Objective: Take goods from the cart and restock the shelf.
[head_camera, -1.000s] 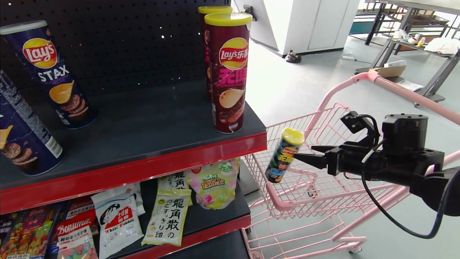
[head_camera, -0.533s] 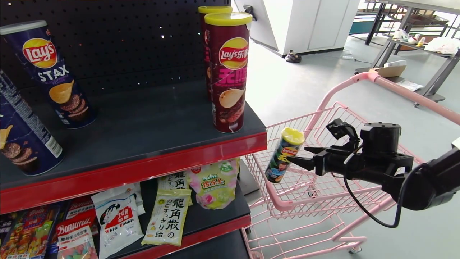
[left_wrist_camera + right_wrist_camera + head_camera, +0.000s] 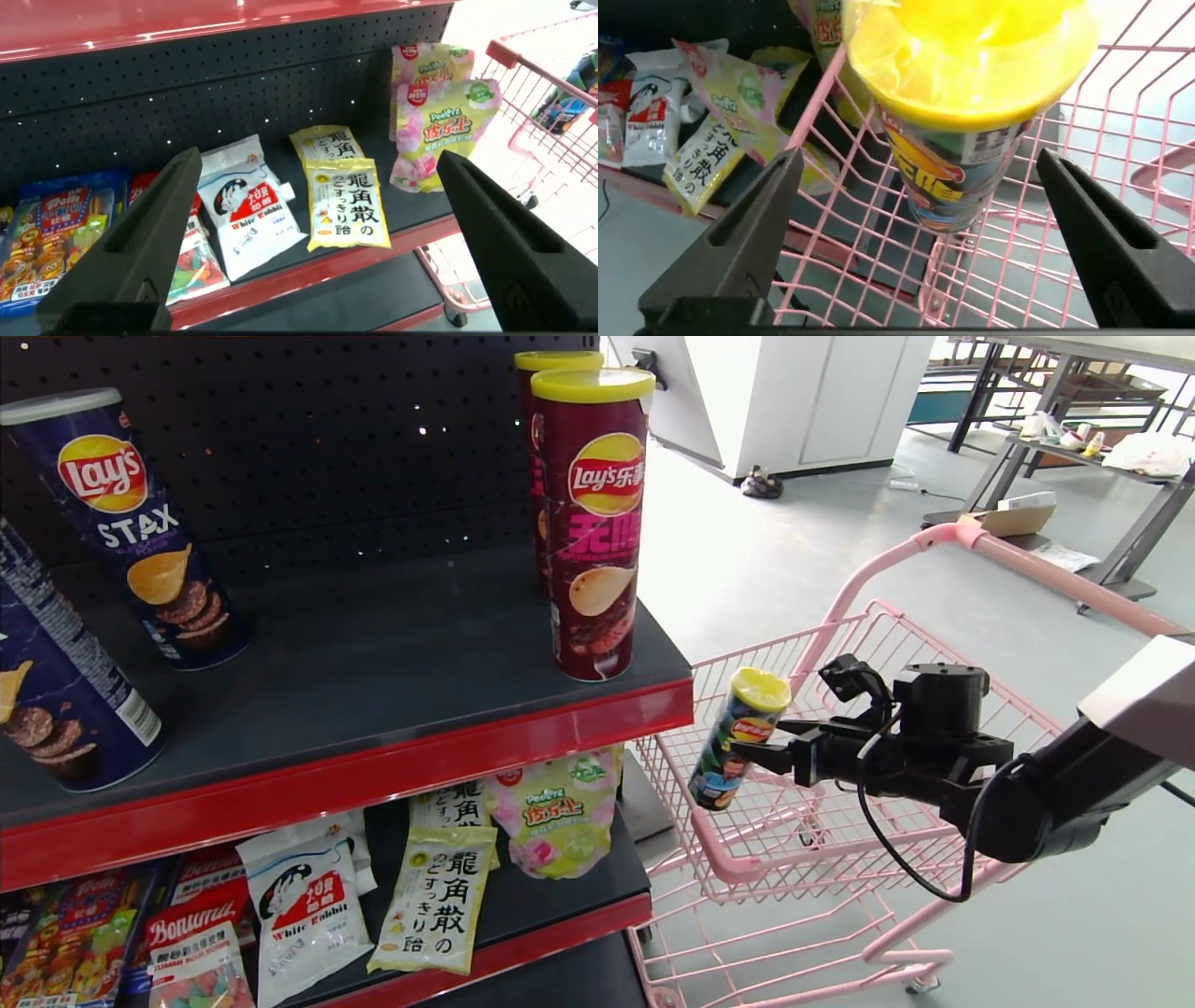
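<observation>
At the right of the head view the right gripper (image 3: 758,737) was held level inside the pink cart (image 3: 738,870), its fingers spread on either side of the small chip can (image 3: 724,771). Whether they touched it could not be told. The can stood tilted in the cart's front corner, at centre right of the frame, with its yellow lid (image 3: 761,689) up.

It looked light: probably a stiff tube with a glossy, rather slippery wrap and a lid that would pop off under load. The mid-body below the lid seemed the place to grip, firmly but without crushing.

The cart's wire walls and rim hemmed the can in, so it would likely need lifting clear before swinging left. The left gripper (image 3: 320,159) hung wide open before the lower shelf's snack pouches (image 3: 348,201).

Farther off, the upper shelf's red front edge (image 3: 373,758) jutted toward the cart. Two tall maroon cans (image 3: 593,523) stood at that shelf's right end, directly on the way in. Bare shelf board (image 3: 373,644) lay between them and the blue cans (image 3: 131,523) at upper left.
</observation>
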You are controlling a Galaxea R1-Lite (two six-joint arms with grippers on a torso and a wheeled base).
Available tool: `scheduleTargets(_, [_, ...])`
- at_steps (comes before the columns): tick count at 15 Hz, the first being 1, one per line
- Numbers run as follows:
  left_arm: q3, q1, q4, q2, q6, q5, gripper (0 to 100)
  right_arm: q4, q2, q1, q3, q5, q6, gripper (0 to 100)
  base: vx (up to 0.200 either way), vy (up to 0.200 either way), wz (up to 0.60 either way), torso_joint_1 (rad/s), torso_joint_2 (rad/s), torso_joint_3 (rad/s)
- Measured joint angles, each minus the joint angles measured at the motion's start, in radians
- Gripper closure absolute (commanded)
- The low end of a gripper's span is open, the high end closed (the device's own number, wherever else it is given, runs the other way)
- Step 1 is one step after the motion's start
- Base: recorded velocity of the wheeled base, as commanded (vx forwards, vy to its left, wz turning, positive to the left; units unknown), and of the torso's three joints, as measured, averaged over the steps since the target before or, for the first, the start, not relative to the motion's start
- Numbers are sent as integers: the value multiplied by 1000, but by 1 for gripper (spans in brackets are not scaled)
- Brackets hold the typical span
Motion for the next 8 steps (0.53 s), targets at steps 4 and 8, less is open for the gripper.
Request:
scheduleTargets(4, [0, 0, 0, 0, 8, 0, 0, -31, 69, -23, -63, -3, -14, 0, 0, 0, 0, 0, 0, 0])
scheduleTargets(8, [0, 0, 0, 0, 8, 0, 0, -35, 110, -14, -117, 0, -6, 0, 0, 0, 0, 0, 0, 0])
